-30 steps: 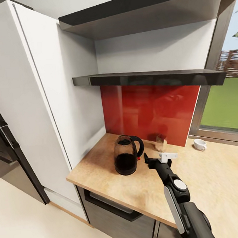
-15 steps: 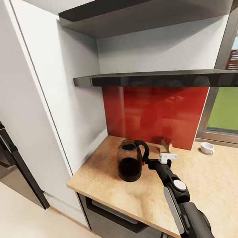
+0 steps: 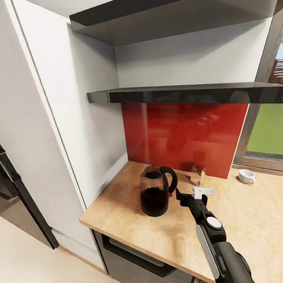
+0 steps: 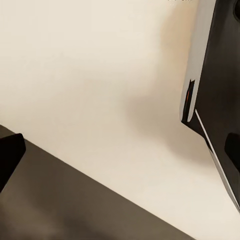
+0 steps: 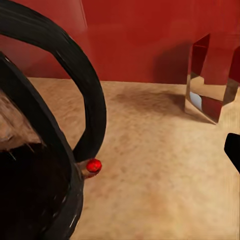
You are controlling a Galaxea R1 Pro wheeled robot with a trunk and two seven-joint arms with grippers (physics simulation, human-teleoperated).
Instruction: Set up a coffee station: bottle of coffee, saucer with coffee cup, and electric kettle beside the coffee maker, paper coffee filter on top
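"Two tools are at work; how does each stand?" asks the student.

"The right tool [image 3: 192, 193] hovers low over the counter [image 3: 120, 202], just beside the black handle [image 5: 80, 85] of the electric kettle [image 3: 154, 191]. Its jaws are spread wide and hold nothing. The left tool [image 4: 120, 157] hangs over pale floor [image 4: 90, 75], with its dark fingertips [image 4: 9, 155] far apart and nothing between them."

"Where are the task's things?"

"The electric kettle stands upright on the counter, near the red backsplash [image 3: 178, 130] and close to the tall white cabinet [image 3: 50, 101]. The right wrist view shows a small red switch [image 5: 93, 165] at the foot of its handle. The coffee cup [image 3: 246, 176] sits well apart from the kettle, by the window [image 3: 271, 128], directly on the wood with no saucer under it. A small shiny, mirror-like object [image 3: 198, 174] stands against the backsplash between the two. What it is cannot be told."

"How far along is the task?"

"Early, by my judgement. The kettle is already on the counter, and the open right tool is lined up on its handle, probably to carry it elsewhere. Nothing is grasped yet. The cup must be set on its saucer, and the kettle, bottle of coffee and filter must all be grouped at the coffee maker. None of that is done here."
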